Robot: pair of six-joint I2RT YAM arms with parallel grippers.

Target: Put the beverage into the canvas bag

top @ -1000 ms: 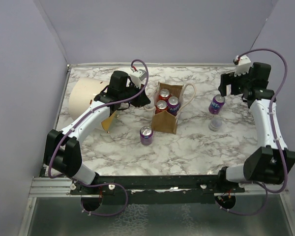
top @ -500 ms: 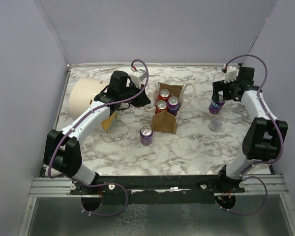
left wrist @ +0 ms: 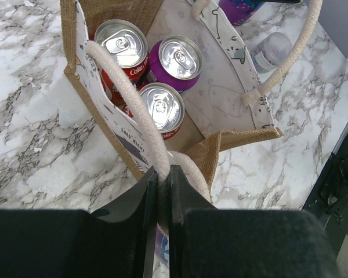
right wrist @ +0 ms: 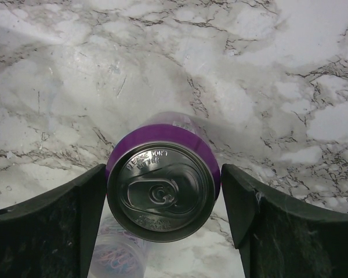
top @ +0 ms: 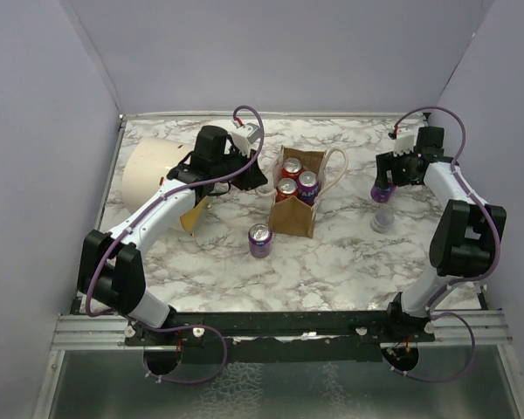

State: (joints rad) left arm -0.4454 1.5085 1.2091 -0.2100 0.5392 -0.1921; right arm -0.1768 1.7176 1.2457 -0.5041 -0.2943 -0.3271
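The right arm has swung in from the far right corner and folded down. Its right gripper [top: 385, 177], previously held beside and above the purple can [right wrist: 162, 194], now straddles it, fingers narrowed to sit close on either side.

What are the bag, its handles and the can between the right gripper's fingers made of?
Bag: coarse tan woven fabric, burlap-like, matte; visible open weave, with a smooth pale printed panel.
Handles: cream twisted cord, probably cotton; strands show.
Can: metal, likely aluminium; shiny silver lid with pull tab, glossy purple wall.
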